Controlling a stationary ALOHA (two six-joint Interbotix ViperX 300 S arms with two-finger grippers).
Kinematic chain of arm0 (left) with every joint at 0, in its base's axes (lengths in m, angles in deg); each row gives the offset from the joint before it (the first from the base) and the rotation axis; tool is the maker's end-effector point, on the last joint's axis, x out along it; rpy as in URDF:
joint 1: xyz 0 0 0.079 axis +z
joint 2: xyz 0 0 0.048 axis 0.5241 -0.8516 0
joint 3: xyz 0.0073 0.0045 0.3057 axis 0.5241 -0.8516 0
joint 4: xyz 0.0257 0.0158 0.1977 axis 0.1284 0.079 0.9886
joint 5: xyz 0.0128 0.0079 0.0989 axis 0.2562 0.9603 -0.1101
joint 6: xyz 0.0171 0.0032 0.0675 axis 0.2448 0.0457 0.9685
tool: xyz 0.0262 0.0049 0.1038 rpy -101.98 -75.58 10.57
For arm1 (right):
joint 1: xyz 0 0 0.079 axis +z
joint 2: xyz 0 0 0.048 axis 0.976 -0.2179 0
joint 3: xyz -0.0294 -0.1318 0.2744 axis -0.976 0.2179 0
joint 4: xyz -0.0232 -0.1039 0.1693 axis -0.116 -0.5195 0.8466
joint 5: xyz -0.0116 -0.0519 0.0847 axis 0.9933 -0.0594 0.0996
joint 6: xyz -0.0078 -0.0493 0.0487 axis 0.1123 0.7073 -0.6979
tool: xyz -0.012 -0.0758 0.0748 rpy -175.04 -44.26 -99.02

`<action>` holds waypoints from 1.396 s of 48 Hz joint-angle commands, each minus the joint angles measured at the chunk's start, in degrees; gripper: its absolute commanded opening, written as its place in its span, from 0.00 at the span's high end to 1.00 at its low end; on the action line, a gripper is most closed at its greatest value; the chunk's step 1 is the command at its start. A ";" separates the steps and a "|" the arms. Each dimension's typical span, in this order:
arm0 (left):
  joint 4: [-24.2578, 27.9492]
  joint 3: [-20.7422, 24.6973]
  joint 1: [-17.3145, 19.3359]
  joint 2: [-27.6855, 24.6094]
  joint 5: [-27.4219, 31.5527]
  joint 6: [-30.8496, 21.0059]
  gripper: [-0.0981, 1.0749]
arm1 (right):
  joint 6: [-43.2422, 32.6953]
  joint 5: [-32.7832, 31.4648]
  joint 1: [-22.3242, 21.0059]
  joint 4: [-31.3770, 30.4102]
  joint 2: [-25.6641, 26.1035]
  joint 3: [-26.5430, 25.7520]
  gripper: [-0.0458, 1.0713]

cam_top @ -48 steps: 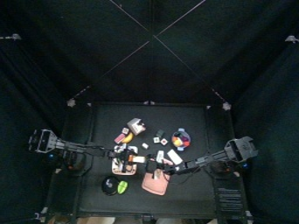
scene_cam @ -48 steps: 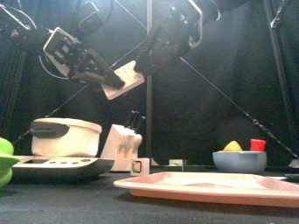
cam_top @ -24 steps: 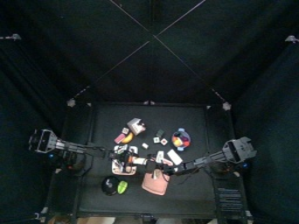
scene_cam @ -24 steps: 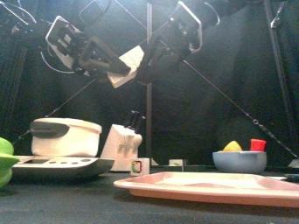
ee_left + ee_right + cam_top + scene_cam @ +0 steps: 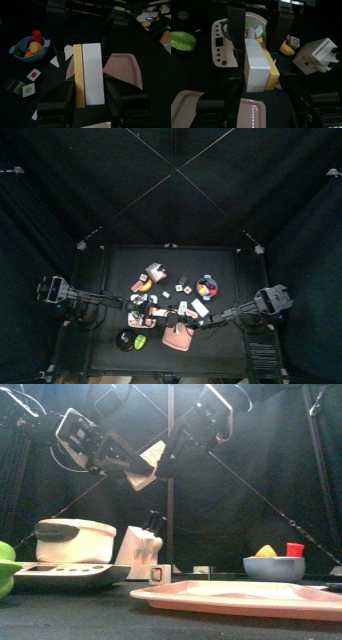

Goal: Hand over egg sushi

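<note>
**Egg sushi held in mid-air between 2 arms**

Egg sushi (image 5: 144, 467), a white block with a yellow slab along one side, hangs high above the counter (image 5: 80, 609) in the front view, at the point where the 2 arms meet. The left gripper (image 5: 88, 97) has its jaws clamped on the block's 2 long sides; its wrist view shows the piece standing up between them. The right gripper (image 5: 256, 97) is drawn up around the same piece, its jaws spread wide on either side. From its wrist view I cannot tell whether they touch the sushi yet.

Compared with 1 second ago, the piece has been carried toward the right arm and slightly upward. In the front view it was hanging lower and further left; now it sits right against the right arm's jaws. That suggests the pass is at its midpoint: the receiver is in place, but the giver has not let go.

Below, far from the action, the counter carries a pink tray (image 5: 241, 596) at the front, a white rice cooker (image 5: 74, 540) on the left, a blue bowl (image 5: 273, 568) of toy food on the right, and a green object (image 5: 6, 564) at the far left edge.

I judge the next move to be the right jaws closing before the left ones open.
</note>
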 commanded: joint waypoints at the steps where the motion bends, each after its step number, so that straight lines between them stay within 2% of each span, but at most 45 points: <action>1: 0.18 1.49 0.18 -0.53 -0.35 -0.09 0.50 | -0.18 0.70 0.00 -0.53 1.67 -1.41 0.17; 12: 0.18 1.58 0.18 -0.88 -0.26 -0.18 0.50 | -0.18 0.88 0.00 -0.18 1.76 -0.97 0.21; 22: 0.18 1.67 0.18 -0.88 -0.35 -0.09 0.49 | -0.18 0.70 -0.09 0.18 1.76 -0.18 0.37; 27: 0.09 1.67 0.18 -0.79 -0.35 -0.18 0.45 | -0.26 0.35 -0.26 0.26 2.02 0.18 0.41; 40: -0.09 1.76 0.26 -0.53 -0.44 -0.26 0.19 | -0.26 -1.23 -0.26 0.44 2.11 0.70 0.41; 47: -0.44 1.23 0.35 0.44 -1.23 -0.26 0.09 | -0.26 -1.93 0.00 1.14 2.11 1.32 0.41; 60: -1.67 0.00 0.62 1.05 -2.81 -0.26 0.08 | -0.62 -6.33 0.97 3.78 3.16 2.99 0.41; 67: -3.78 -0.53 1.05 1.41 -2.81 -0.26 0.08 | -0.62 -11.87 2.20 8.53 3.69 3.16 0.41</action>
